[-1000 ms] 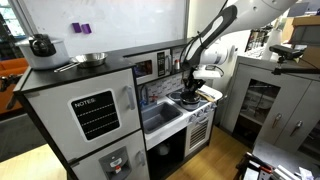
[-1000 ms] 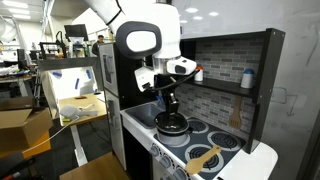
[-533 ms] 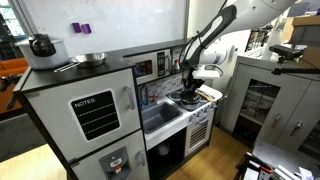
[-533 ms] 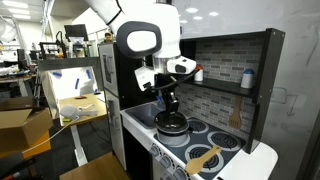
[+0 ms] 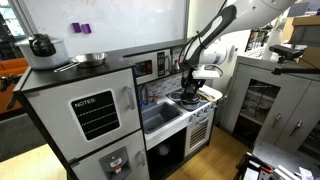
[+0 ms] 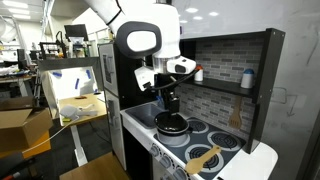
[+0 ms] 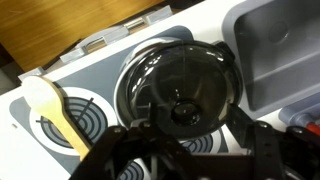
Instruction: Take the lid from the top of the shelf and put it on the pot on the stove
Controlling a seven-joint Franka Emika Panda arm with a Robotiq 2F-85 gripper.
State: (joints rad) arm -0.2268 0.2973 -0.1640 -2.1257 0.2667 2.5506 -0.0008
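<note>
On top of the toy fridge unit [image 5: 90, 115], at the far left of an exterior view, stand a large pale pot and a steel frying pan, well apart from the work. Further right come the grey sink basin [image 5: 160, 115] and then the stove [image 5: 203, 108], under the black-topped shelf [image 5: 155, 50]. The arm [image 5: 215, 30] reaches down from the upper right, and the end effector [image 5: 189, 92] hangs low over the stove. At this distance the lid and pot cannot be told apart.

From the opposite side, an exterior view shows the end effector [image 6: 168, 103] pointing straight down. The pot [image 6: 172, 130] sits on a burner just beneath it, with the lid [image 6: 172, 120] resting on it. A wooden spatula [image 6: 205, 158] lies across the front burner rings [image 6: 212, 137], and to the right the shelf [image 6: 245, 60] holds a small bottle [image 6: 246, 78].

Only the wrist view shows the grip. The spatula [image 7: 55, 110] lies at the left and the dark lid [image 7: 175, 75] fills the middle, seated flat inside the pot's rim [image 7: 124, 95]. Its knob [image 7: 183, 112] is at the centre, and the sink [image 7: 275, 45] is at the upper right. The end effector [image 7: 190, 135] is spread open, with one dark finger [image 7: 125, 150] on each side of the knob and neither touching it.
</note>
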